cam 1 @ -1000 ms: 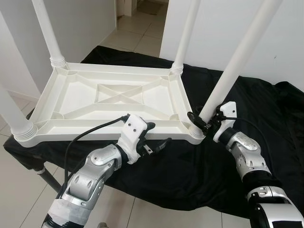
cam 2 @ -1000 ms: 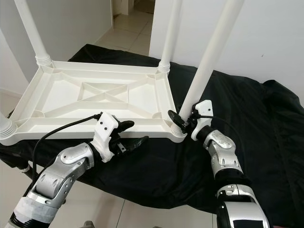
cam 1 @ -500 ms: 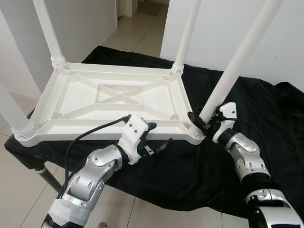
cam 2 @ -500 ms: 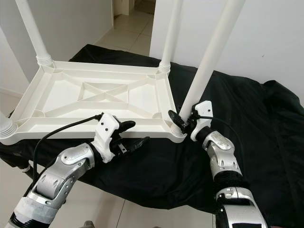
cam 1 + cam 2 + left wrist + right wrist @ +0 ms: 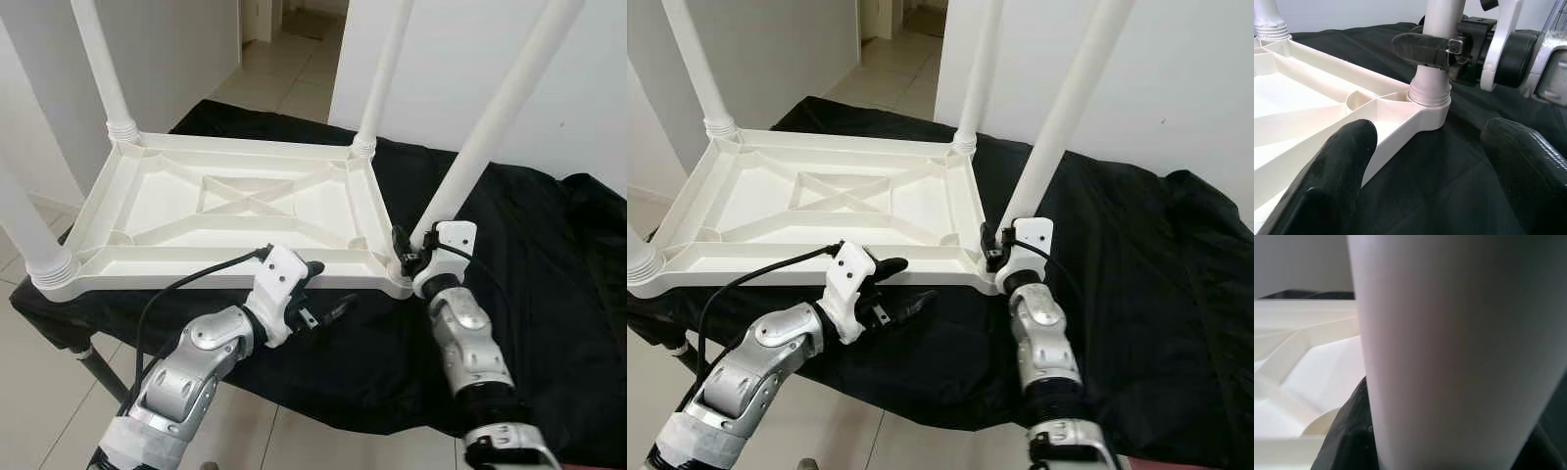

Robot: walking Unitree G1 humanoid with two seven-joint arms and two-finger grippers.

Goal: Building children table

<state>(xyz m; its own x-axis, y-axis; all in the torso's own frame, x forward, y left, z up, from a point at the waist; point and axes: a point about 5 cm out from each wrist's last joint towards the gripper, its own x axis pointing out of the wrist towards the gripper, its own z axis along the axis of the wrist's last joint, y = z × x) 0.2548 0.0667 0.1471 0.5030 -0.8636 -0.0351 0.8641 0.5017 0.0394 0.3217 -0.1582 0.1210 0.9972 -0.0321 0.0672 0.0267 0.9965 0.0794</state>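
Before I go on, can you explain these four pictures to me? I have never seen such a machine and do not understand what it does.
This is a humanoid robot with two silver arms. Two pictures come from cameras on its head, looking down; two come from cameras on its wrists. A white table lies upside down on a black cloth, four legs pointing up. The right gripper is closed around the near right leg, just above its socket; its wrist camera sees that leg very close. The left gripper hovers, jaws open, at the table's near edge, holding nothing.

Black cloth (image 5: 549,294) is draped over a stand; upturned white table (image 5: 235,211) is laid at 11 o'clock.
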